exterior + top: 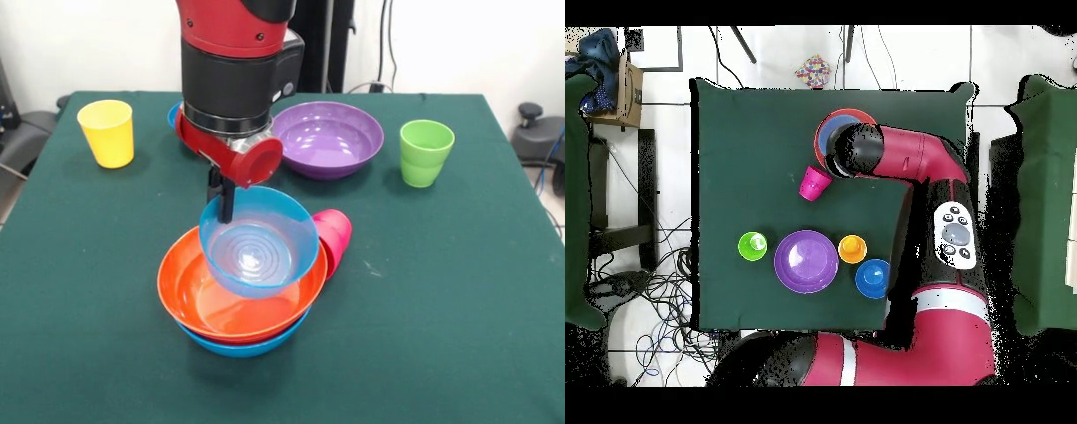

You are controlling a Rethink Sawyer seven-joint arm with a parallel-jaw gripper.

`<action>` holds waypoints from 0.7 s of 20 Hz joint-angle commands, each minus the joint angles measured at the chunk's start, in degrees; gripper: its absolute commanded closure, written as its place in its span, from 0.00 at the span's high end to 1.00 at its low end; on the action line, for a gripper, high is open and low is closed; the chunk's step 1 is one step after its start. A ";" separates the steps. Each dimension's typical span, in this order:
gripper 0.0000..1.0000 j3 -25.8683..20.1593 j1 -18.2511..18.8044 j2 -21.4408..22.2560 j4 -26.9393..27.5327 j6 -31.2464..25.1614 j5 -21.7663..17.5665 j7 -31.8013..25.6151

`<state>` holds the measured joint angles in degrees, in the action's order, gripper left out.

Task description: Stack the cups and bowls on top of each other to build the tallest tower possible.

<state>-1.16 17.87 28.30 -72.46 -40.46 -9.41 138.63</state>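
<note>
My gripper (224, 210) is shut on the far rim of a small light-blue bowl (260, 243) and holds it tilted over the tower. The tower is a large orange bowl (190, 291) nested in a large light-blue bowl (238, 346). I cannot tell whether the held bowl touches the orange one. A magenta-pink cup (338, 231) lies on its side against the tower's far right. In the overhead view the arm's wrist (857, 150) covers the gripper and part of the tower (833, 128); the pink cup (815, 183) lies beside it.
A large purple bowl (327, 137) (805, 261), a green cup (426, 152) (752, 245) and a yellow cup (107, 132) (852, 248) stand upright at the robot's side of the table. A blue bowl (873, 277) sits there too, mostly hidden behind the arm in the front view.
</note>
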 commanded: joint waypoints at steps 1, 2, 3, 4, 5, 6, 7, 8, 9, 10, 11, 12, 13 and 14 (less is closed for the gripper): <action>0.00 -2.42 -1.37 -2.82 2.04 -3.20 -1.39 -1.64; 0.00 -2.22 -1.53 -2.79 2.08 -3.15 -1.65 -1.71; 0.00 -2.07 -1.67 -2.78 2.22 -3.01 -2.01 -2.00; 0.00 -1.99 -1.75 -2.76 2.20 -2.65 -2.28 -2.22; 0.00 -1.77 -1.97 -2.80 2.32 -2.36 -2.64 -2.34; 0.00 -1.60 -2.18 -2.72 2.35 -2.64 -2.72 -2.35; 0.00 -1.44 -2.38 -2.65 2.38 -2.92 -2.81 -2.36; 0.00 -1.45 -2.42 -2.67 2.34 -3.17 -2.70 -2.41; 0.00 -1.42 -2.45 -2.79 2.20 -2.88 -2.77 -2.51; 0.00 -1.47 -2.41 -2.99 2.15 -2.61 -2.98 -2.99; 0.00 -1.49 -2.36 -3.20 2.19 -2.49 -3.19 -3.43; 0.00 -1.56 -2.25 -3.15 2.05 -2.58 -3.37 -3.98; 0.00 -1.64 -2.15 -3.11 1.91 -2.66 -3.54 -4.53; 0.00 -1.65 -2.07 -3.09 1.85 -2.84 -3.72 -4.93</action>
<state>-0.25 17.02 28.28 -71.87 -40.46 -9.65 138.63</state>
